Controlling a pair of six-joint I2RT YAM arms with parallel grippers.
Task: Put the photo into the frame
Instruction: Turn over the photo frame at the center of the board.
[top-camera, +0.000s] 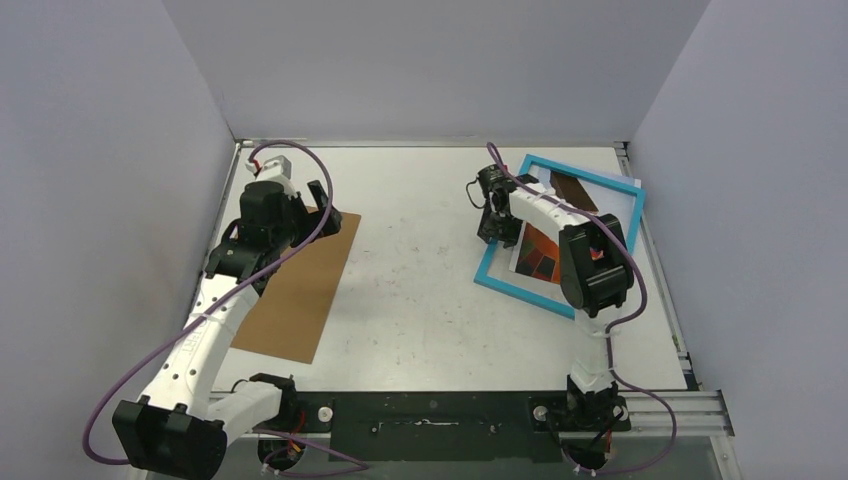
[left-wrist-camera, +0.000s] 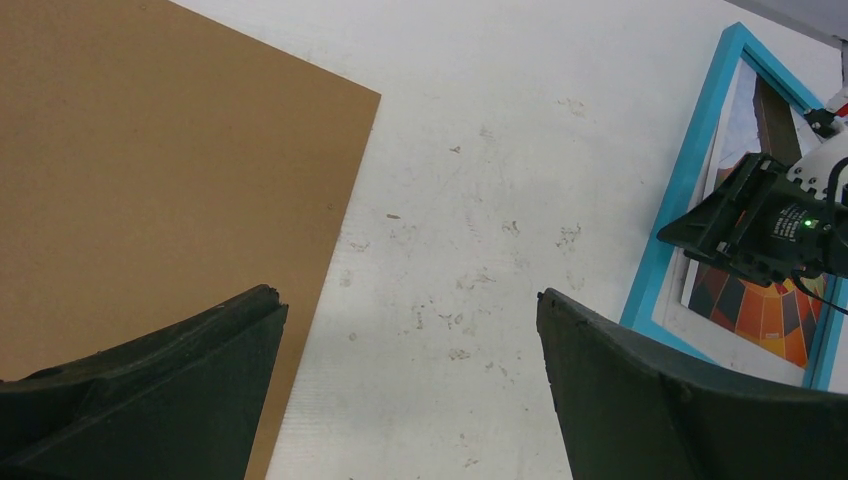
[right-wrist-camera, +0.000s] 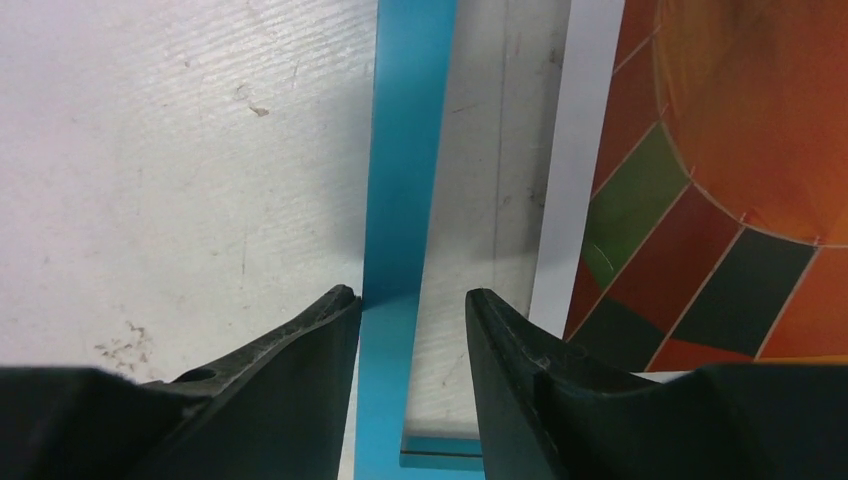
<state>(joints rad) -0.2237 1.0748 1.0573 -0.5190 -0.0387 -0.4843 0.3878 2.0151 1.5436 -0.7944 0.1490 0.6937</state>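
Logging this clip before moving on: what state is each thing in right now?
Frame: flat on the table, blue side up.
Photo: picture up, inside the frame's opening, slightly askew.
Brown board: flat, apart from the frame.
Left gripper: open, over the board's edge.
Right gripper: straddling a frame rail; grip unclear.

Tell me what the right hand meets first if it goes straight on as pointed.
Probably the frame: its blue side rail lies between the open fingers of the right hand. Height above it is unclear.
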